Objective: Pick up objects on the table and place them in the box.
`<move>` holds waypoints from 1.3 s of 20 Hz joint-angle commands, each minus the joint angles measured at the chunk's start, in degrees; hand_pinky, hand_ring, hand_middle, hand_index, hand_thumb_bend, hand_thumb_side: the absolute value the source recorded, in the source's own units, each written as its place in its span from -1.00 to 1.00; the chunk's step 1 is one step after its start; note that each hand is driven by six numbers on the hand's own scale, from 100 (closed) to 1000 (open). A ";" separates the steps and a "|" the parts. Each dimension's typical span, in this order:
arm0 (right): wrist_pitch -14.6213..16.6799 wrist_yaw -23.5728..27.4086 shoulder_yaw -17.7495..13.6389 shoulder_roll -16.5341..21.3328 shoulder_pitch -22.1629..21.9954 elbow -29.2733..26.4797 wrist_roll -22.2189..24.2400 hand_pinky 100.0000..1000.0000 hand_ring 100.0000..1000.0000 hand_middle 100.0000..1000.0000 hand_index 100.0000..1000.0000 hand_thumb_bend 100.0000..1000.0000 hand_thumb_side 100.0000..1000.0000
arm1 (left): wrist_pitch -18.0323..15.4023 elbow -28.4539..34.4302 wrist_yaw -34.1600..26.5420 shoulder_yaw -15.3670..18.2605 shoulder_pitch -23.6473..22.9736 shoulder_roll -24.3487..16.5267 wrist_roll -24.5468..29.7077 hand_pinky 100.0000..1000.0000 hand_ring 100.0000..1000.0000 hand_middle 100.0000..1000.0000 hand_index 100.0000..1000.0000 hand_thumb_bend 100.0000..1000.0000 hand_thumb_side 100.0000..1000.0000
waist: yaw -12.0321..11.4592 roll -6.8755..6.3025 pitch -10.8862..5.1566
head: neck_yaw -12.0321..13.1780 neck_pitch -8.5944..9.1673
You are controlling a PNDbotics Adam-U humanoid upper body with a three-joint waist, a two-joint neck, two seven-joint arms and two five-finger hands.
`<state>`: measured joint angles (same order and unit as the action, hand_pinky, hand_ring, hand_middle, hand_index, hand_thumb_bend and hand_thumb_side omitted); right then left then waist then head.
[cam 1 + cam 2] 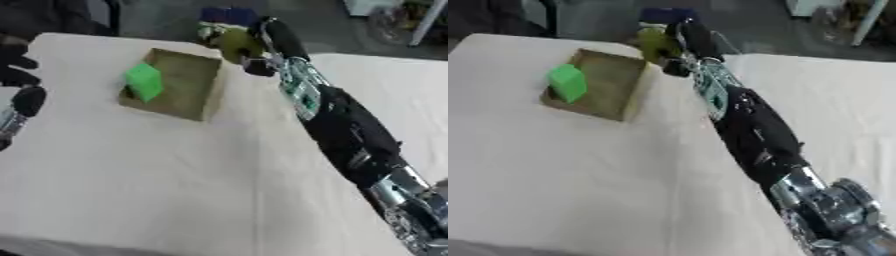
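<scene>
Surroundings: we've got a pale cloth-covered table [157,190], and beyond its far edge a dark floor with a blue shape [229,15] and some clear clutter at far right, too blurred for us to name.
In the way: our right arm [350,130] runs in a long diagonal from the near right corner up to the far middle, crossing the table right of the box; nothing lies between the hand and the box.
Right hand: our right hand [262,47] is out at the far edge of the table, just right of the box's far right corner, fingers curled round an olive-green object [234,44].
Olive-green object: we see it held at the far edge, just beyond the box's far corner and not in it; it looks rounded and blurred, so we cannot tell its long axis or which way it points.
Box: a shallow open cardboard box [188,82] sits far left of centre, turned askew to the table edges.
Inside the box: a bright green block [143,81] leans against the left wall, standing taller than the rim, a cube with no long axis, tipped slightly.
Left hand: our left hand [19,65] shows at the left edge in the left eye view, dark and blurred; we cannot tell how its fingers stand.
</scene>
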<state>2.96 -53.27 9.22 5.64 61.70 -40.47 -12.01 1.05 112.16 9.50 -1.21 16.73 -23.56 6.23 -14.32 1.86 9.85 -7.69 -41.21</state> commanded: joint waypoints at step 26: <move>0.00 9.38 2.77 2.91 -0.20 -16.37 1.65 0.48 0.60 0.57 0.82 -0.13 -0.23 | 0.65 0.18 -0.53 0.76 0.80 0.19 -1.03 0.35 0.20 0.23 0.61 -0.04 0.26 | 2.50 0.42 -1.05 | 1.70 1.02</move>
<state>2.63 -47.85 11.63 5.98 60.52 -52.73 -10.46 1.66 111.93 8.76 -1.24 17.12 -22.75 5.71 -11.59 2.61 9.78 -6.56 -40.66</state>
